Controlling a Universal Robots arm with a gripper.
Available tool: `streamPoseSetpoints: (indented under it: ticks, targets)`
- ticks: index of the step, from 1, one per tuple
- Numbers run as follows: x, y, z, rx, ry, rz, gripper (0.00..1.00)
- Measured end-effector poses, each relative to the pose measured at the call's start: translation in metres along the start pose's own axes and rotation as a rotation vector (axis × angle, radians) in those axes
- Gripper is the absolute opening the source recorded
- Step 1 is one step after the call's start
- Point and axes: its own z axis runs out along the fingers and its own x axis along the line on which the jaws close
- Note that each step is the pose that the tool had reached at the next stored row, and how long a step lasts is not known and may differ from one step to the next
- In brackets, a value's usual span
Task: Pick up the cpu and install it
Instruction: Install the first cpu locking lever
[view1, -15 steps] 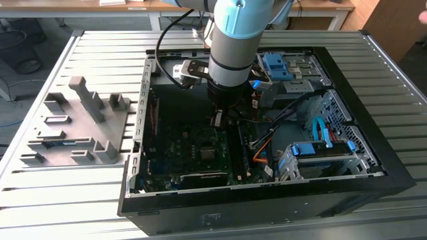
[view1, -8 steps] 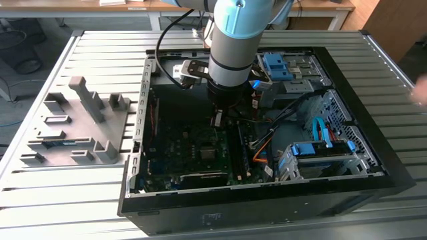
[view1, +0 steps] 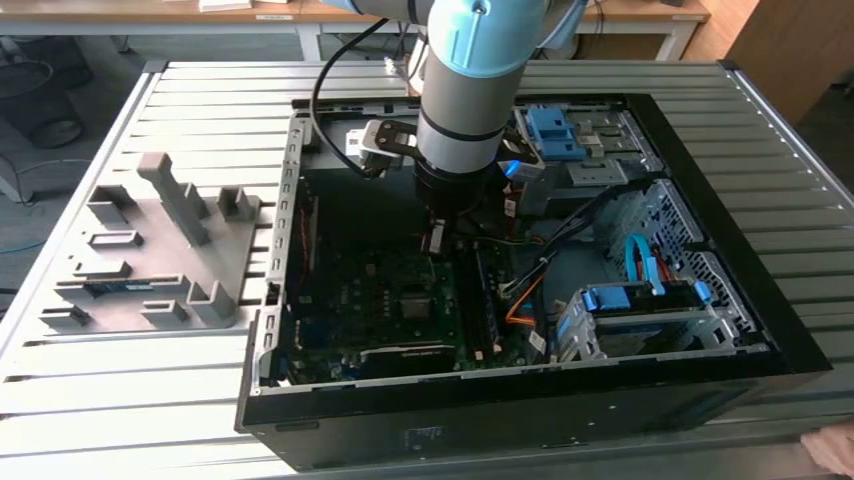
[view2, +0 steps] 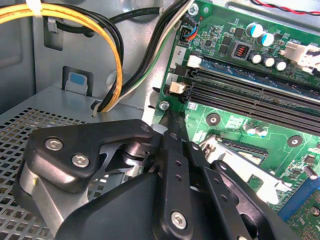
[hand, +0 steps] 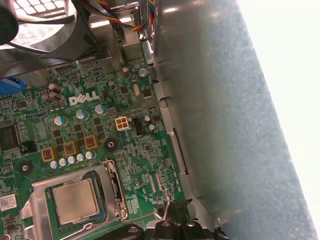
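Starting at the exterior view's left: the grey moulded fixture (view1: 160, 250), matte plastic with upright posts and shallow pockets, sits on the ribbed metal table (view1: 200, 100), and I see no chip in its pockets, though they are too small to rule one out. Next comes the open black computer case (view1: 534, 420), sheet steel with perforated panels, holding the green motherboard (view1: 360, 300). The cpu (hand: 75, 200) already lies in its socket on that board. In the first wrist view its flat, dull-silver square lid is framed by the bright stamped-metal retention plate (hand: 42, 200), with a thin wire lever (hand: 119, 192) alongside. I cannot tell whether that lever is latched. I judge the pick and the placement done, with only the locking unconfirmed. My gripper (view2: 171, 120) hangs just above the board beside the socket. Its black, angular metal fingers (view2: 172, 165) are drawn together to a narrow tip with nothing between them. Nearby run the long black memory slots (view2: 240, 90) and a bundle of glossy yellow and black cables (view2: 112, 55). At the exterior view's right stand the drive cages with blue plastic clips (view1: 641, 300).
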Motion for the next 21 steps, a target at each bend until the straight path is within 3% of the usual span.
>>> streamPoseSetpoints:
  ticks: [13,14,21]
  targets:
    - [0.0000,0.0000,0.0000,0.0000,0.0000,0.000,0.10]
    - [0.0004,-0.0004,-0.0015,-0.0025,0.0042,0.000,0.10]
    - [0.0004,-0.0004,-0.0015,-0.0025,0.0042,0.000,0.10]
